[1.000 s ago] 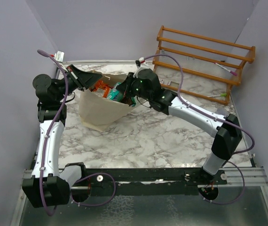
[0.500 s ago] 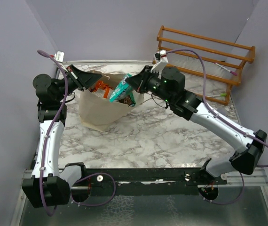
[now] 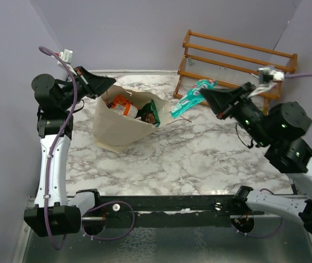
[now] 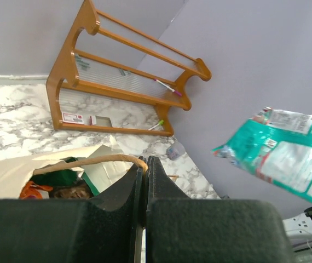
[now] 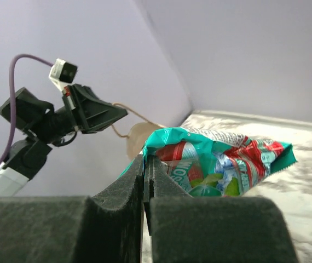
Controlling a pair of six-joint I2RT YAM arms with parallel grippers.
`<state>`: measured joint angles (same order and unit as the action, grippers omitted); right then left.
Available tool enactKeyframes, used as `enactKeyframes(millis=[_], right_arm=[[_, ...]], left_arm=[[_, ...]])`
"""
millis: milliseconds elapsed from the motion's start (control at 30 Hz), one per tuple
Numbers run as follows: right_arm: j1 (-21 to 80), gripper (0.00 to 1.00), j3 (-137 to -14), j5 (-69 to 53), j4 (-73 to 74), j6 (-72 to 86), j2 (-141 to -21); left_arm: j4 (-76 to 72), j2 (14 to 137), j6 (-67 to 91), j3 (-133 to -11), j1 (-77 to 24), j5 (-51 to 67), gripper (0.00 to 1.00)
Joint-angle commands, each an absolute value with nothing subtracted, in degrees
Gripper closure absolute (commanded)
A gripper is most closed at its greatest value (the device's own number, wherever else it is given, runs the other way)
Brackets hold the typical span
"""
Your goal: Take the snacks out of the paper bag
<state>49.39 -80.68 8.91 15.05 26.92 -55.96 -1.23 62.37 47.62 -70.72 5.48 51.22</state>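
Observation:
The cream paper bag [image 3: 119, 130] stands open at the back left of the marble table. My left gripper [image 3: 111, 84] is shut on its brown cord handle [image 4: 90, 160] and holds that rim up; in the left wrist view the jaws [image 4: 146, 160] pinch the end of the cord. Snacks lie inside the bag: an orange packet [image 3: 121, 103] and a dark brown and green one [image 3: 150, 113]. My right gripper [image 3: 203, 94] is shut on the corner of a teal-green packet [image 3: 190, 97], held in the air right of the bag, clear of it. The wrist view shows that packet [image 5: 221, 164] hanging from the shut jaws [image 5: 146, 159].
An orange wooden rack [image 3: 238, 63] stands at the back right against the wall, with a pink-tipped pen [image 3: 268, 83] and a green-tipped one [image 3: 254, 111] on it. A small clear cup [image 4: 174, 150] sits on the table in front of the rack. Lilac walls close in left, back and right.
My right arm has lifted the teal-green packet out of the bag and swung it up and to the right. My left gripper has raised the bag's handle a little.

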Motion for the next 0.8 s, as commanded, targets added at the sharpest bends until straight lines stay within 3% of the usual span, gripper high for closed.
enactKeyframes(millis=[0, 300, 600, 767], right_arm=[[49.1, 0.99, -75.7, 23.3, 24.1, 20.2, -46.5], [49.2, 0.99, -56.5, 32.3, 33.1, 28.5, -28.5], [49.2, 0.99, -52.4, 31.6, 30.0, 30.6, -27.3], [49.2, 0.99, -52.4, 31.5, 30.1, 30.4, -29.7]], left_arm=[[1.3, 64.7, 43.5, -76.2, 5.1, 49.6, 1.00], [11.0, 72.6, 34.1, -91.6, 6.9, 45.8, 1.00], [16.9, 79.0, 29.2, -102.6, 13.7, 44.3, 1.00], [8.3, 80.8, 34.8, -102.8, 14.0, 48.6, 1.00]])
